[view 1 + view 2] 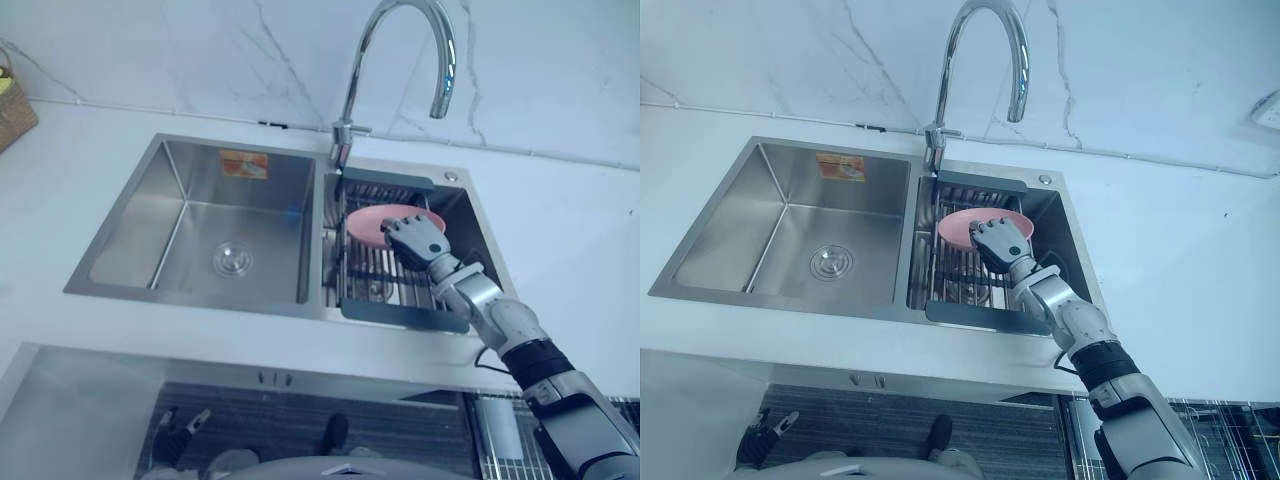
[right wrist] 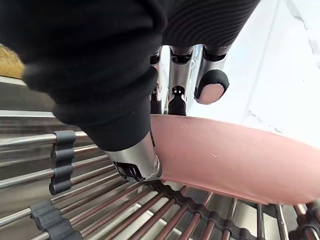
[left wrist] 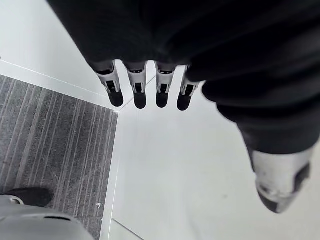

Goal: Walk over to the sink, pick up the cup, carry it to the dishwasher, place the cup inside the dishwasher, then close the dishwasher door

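Here: right hand (image 1: 415,238), centre right, pinching rim of bowl (image 1: 368,222) just upper-left; left hand (image 3: 137,92) relaxed over floor (image 3: 55,135).

Pink cup (image 1: 368,222) near side is covered by right hand (image 1: 420,240) in eye views; wicker basket (image 1: 12,112) is cut off at L edge.

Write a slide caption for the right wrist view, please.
Right hand pinches the rim of the pink bowl between thumb and fingers, over the wire dish rack.
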Motion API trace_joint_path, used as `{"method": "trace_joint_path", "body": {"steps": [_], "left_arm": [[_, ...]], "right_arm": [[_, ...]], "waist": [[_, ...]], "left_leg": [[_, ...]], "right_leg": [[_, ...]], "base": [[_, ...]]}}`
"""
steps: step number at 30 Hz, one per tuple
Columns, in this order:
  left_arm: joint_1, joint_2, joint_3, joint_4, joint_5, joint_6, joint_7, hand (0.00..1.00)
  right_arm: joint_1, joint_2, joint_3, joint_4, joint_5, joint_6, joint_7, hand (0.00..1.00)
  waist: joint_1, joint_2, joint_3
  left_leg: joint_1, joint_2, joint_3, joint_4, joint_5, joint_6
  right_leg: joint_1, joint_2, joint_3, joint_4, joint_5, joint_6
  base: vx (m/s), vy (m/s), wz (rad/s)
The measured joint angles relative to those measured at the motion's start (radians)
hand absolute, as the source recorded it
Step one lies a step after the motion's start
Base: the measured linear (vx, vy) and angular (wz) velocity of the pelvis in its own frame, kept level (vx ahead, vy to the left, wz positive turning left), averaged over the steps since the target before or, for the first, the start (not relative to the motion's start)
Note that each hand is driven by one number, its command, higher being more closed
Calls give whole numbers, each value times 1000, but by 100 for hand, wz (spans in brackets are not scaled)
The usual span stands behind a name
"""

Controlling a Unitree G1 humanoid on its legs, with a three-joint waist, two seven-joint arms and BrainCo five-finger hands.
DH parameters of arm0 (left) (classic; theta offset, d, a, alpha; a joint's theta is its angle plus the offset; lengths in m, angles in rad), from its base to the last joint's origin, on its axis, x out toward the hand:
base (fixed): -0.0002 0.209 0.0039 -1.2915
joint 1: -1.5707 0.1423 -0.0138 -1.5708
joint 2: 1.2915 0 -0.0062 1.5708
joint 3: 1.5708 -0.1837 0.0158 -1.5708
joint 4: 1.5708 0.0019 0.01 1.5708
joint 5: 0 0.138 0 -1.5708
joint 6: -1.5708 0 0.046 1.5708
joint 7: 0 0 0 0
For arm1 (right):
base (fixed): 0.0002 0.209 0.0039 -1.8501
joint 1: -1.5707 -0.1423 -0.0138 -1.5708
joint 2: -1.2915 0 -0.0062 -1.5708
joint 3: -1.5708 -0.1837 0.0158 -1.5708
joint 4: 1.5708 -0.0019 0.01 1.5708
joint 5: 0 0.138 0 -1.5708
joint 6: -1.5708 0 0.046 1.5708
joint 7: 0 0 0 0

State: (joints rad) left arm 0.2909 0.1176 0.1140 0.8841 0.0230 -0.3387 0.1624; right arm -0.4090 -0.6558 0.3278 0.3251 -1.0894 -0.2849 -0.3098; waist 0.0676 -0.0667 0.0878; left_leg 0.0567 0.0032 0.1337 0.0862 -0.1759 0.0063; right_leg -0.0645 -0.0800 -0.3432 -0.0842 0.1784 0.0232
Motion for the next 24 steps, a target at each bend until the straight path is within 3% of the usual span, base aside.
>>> {"method": "trace_joint_path", "body": {"steps": [24], "left_arm": [[5,-2,0,2,-1,-12,11,0]], "right_arm": [[0,-2,-39,-44,110,3,1,100]], "waist": [[-13,10,7]], "left_leg": [[15,2,3,-1,-1,-1]], "right_leg": [[13,1,3,-5,0,0]], "base": [[0,0,0]]}}
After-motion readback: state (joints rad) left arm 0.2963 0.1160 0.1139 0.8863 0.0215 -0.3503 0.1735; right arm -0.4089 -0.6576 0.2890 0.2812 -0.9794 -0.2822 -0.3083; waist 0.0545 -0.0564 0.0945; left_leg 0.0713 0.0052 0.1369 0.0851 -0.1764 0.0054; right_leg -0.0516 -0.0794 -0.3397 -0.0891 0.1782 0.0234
